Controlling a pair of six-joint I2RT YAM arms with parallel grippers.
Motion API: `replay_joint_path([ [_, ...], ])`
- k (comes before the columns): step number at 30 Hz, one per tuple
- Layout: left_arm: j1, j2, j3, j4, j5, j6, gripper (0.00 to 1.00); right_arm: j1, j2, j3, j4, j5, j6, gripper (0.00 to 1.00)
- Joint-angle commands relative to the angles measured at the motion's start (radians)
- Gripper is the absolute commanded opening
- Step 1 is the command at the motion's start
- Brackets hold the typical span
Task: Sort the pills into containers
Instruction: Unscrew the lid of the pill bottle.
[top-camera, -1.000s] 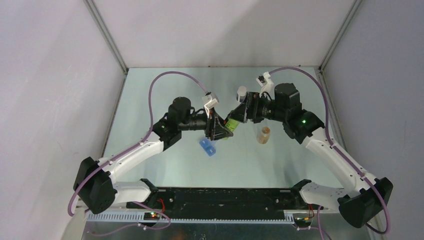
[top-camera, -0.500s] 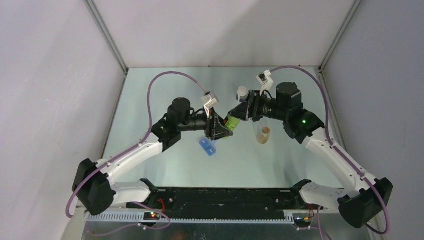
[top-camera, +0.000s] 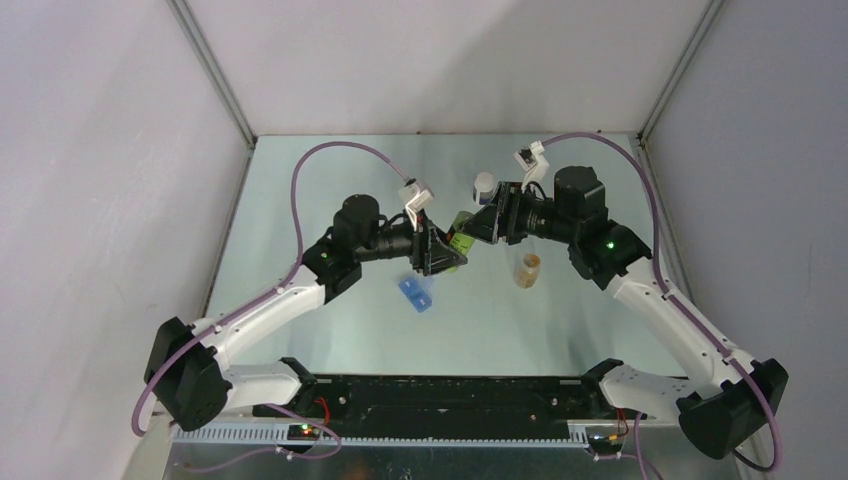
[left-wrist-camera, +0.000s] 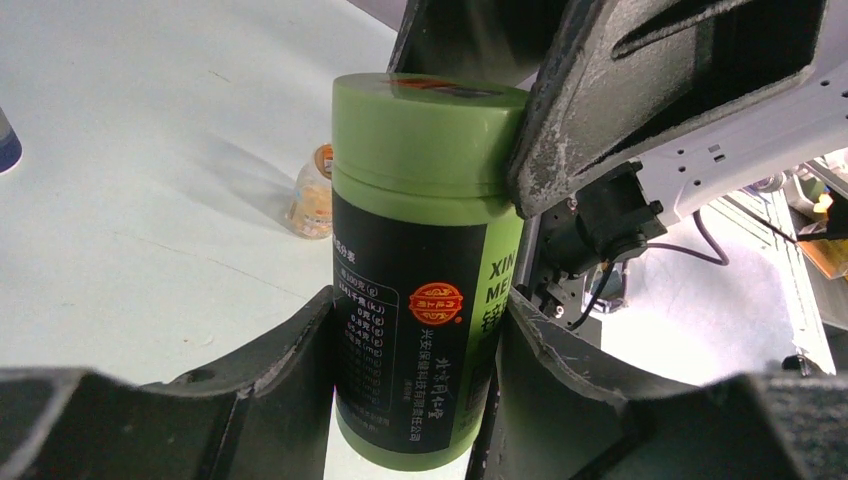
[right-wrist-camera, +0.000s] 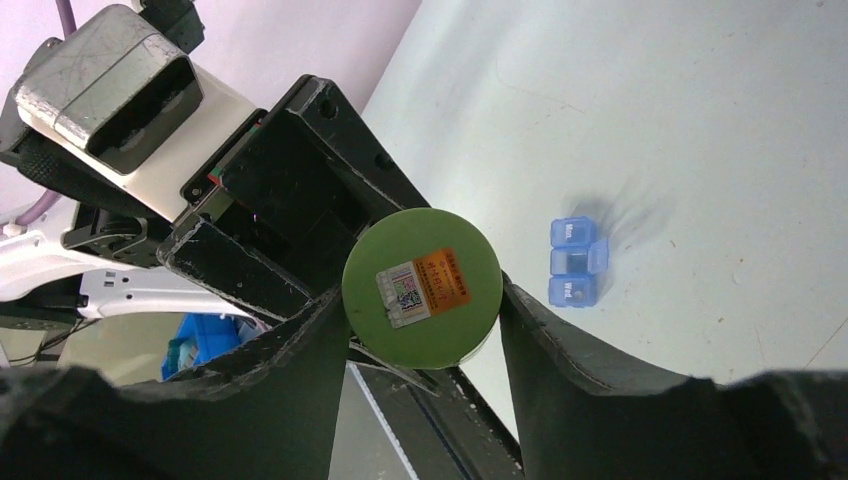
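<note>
A green pill bottle (top-camera: 458, 243) with a black label is held above the table between the two arms. My left gripper (top-camera: 446, 254) is shut on its body, which shows in the left wrist view (left-wrist-camera: 420, 300) between the fingers (left-wrist-camera: 290, 370). My right gripper (top-camera: 474, 230) is closing round its green lid (right-wrist-camera: 421, 287), with a finger at each side. A blue pill organiser (top-camera: 415, 293) lies on the table below the bottle, and it also shows in the right wrist view (right-wrist-camera: 575, 262). No loose pills are visible.
A small amber bottle (top-camera: 527, 270) stands on the table under the right arm, and it also shows in the left wrist view (left-wrist-camera: 312, 190). A white-capped bottle (top-camera: 484, 185) stands behind the right gripper. Grey walls enclose the table on three sides.
Both grippers and the green bottle have hardly moved. The bottle stays held by the left gripper, and the right one is closing on it. The organiser and the amber bottle have not moved.
</note>
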Motion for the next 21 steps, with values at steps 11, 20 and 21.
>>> replay_joint_path([
  [11,0.001,-0.041,0.002,0.071,0.046,-0.025,0.00,-0.017,-0.042,-0.077,0.182,-0.263,-0.206,0.33],
  [20,0.001,-0.056,-0.021,0.110,0.128,-0.023,0.00,-0.150,0.014,-0.085,0.255,-0.625,-0.321,0.00],
  [21,0.001,-0.055,-0.022,0.111,0.130,-0.022,0.00,-0.152,0.015,-0.084,0.258,-0.634,-0.320,0.00],
])
